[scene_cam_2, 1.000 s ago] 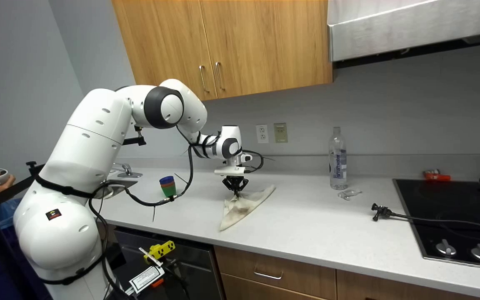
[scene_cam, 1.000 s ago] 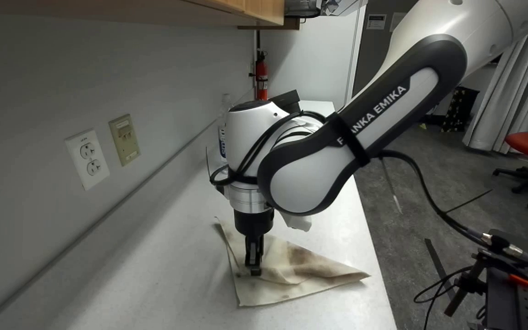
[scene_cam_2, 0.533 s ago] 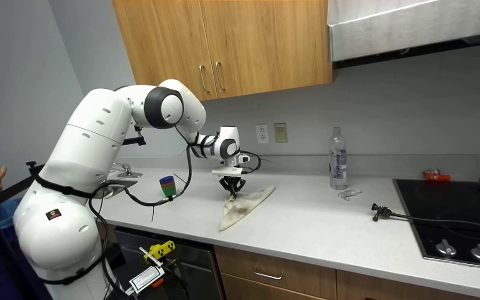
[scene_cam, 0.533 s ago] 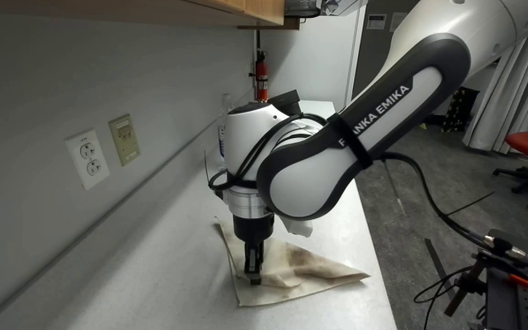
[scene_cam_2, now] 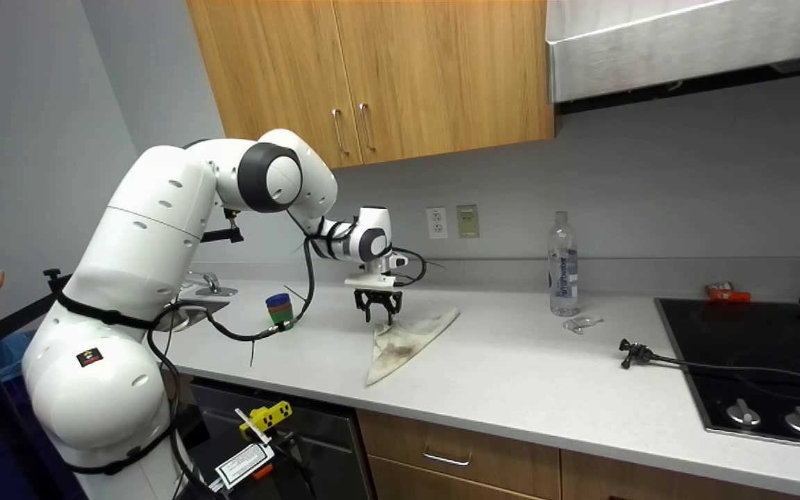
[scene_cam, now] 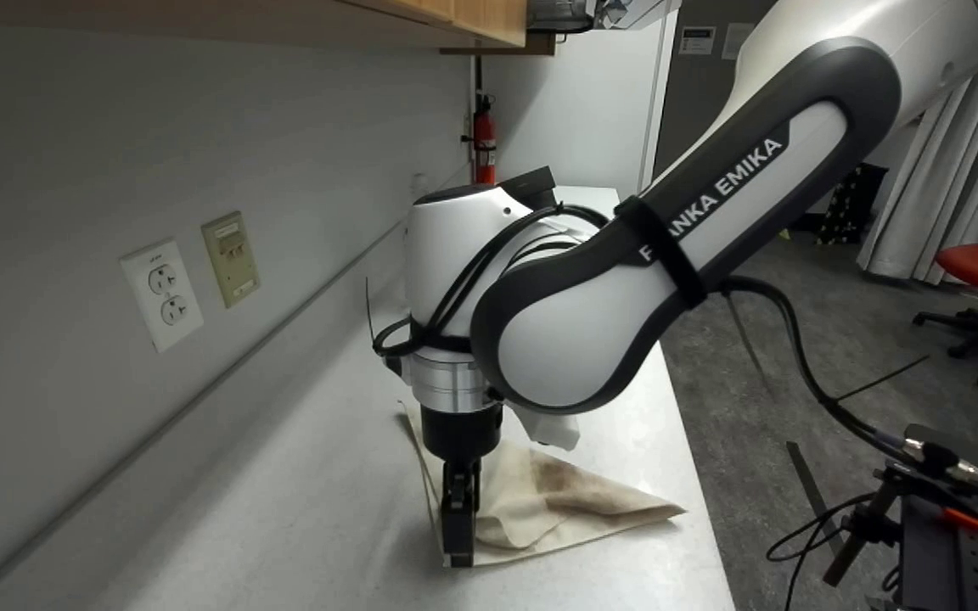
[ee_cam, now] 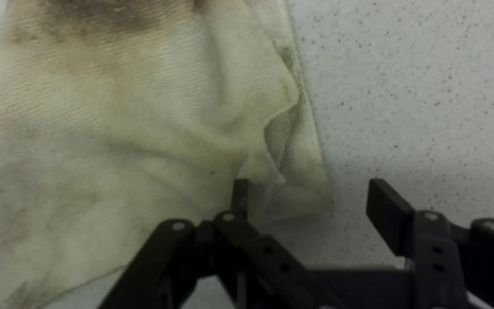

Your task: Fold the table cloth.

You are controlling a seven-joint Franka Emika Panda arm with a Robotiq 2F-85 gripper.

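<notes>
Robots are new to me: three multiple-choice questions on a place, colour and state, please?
1. In an exterior view, which side of the table cloth is the clear bottle?
A) left B) right C) neither

2. What colour tops the cup stack?
A) yellow B) white C) blue

3. How is the end effector?
A) open B) shut on cloth C) fully shut

1 B: the bottle shows rightward there.
2 C: blue sits above red and green.
3 A: wrist view shows fingers apart.

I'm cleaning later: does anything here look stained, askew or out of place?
The cloth has dark stains and a rumpled fold whose upper layer stops short of the corner beneath. Also odd: a black cord or rod lying partly across the stove, where heat could reach it.
</notes>
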